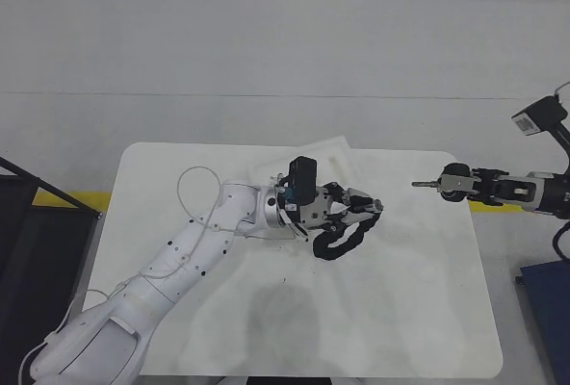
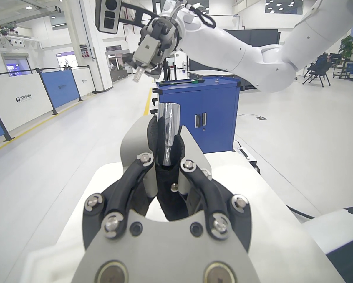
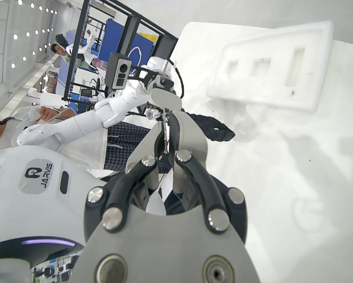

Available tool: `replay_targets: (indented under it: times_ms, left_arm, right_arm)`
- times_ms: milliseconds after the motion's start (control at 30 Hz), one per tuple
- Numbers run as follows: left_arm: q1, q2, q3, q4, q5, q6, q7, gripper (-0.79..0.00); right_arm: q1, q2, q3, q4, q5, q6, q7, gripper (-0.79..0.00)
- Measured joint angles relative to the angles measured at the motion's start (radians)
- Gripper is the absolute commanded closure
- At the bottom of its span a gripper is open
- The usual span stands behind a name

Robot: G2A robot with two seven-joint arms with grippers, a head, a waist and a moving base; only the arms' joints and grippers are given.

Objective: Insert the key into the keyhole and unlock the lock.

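Note:
My left gripper (image 1: 357, 205) is over the middle of the white table (image 1: 218, 318). It is shut on the lock (image 2: 169, 131), a chrome cylinder that sticks out past the fingertips. The lock's black cable loop (image 1: 341, 239) hangs below the gripper in the air, clear of the table. My right gripper (image 1: 437, 183) is to the right, level with the lock and apart from it. It is shut on the key (image 1: 421, 184), whose tip points at the lock's chrome end (image 1: 376, 204). In the right wrist view the key (image 3: 165, 132) lies edge-on between the fingers, in line with the lock's end (image 3: 150, 114).
A white foam tray (image 1: 314, 154) with rectangular pockets lies at the table's back edge, behind my left arm. A blue cabinet (image 2: 205, 104) stands on the floor off the table's right side. The table's front half is bare.

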State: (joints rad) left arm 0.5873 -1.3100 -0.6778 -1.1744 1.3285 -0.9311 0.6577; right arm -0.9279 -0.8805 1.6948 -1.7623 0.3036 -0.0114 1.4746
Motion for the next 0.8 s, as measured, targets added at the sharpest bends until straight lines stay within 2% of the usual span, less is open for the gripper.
replay_targets:
  times_ms: [167, 533, 733, 800]
  left_arm:
    - [-0.045, -0.032, 0.045, 0.052, 0.059, 0.033, 0.049, 0.0]
    - [-0.11, -0.109, 0.127, 0.171, 0.096, 0.097, 0.154, 0.0]
    - [-0.134, -0.14, 0.15, 0.219, 0.118, 0.119, 0.198, 0.0]
    - [-0.136, -0.143, 0.151, 0.224, 0.121, 0.123, 0.203, 0.0]
  right_arm:
    - [-0.009, 0.014, 0.017, -0.061, -0.009, 0.064, 0.043, 0.0]
    - [-0.076, 0.04, 0.045, -0.193, -0.086, 0.214, 0.014, 0.0]
    - [-0.09, 0.046, 0.059, -0.207, -0.096, 0.237, 0.008, 0.0]
    - [-0.09, 0.046, 0.058, -0.207, -0.096, 0.237, 0.008, 0.0]
